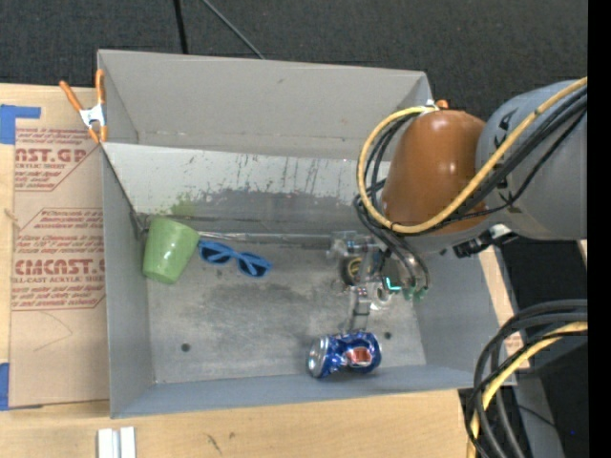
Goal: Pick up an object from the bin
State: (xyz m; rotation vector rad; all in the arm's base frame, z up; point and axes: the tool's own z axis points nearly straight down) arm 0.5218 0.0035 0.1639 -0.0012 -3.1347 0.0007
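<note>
Blue, with red and white markings, the crushed drink can (345, 355) lies on its side on the floor of the bin (229, 322), close against the near wall and right of centre. It is the thing nearest the gripper (361, 315), which hangs just above the can's far edge, pointing down. Whether the gripper is open or closed cannot be told from this view.

Judged step: final alignment over the can, before the descent.

Recommended procedure:
1. Centre the gripper over the can's body, not its far edge. From here that appears to call for a small shift toward the near wall.
2. Set the closing direction across the can's narrow, flattened width. The long axis runs roughly left to right in the camera view.
3. Descend straight. The near wall is close, so keep clearance on that side.
4. Close gently. Thin dented metal will likely deform and may slip or roll.

The blue sunglasses (234, 257) lie well apart to the left, and the green cup (169, 249) lies on its side beyond them at the left wall. Neither should obstruct the approach.
</note>
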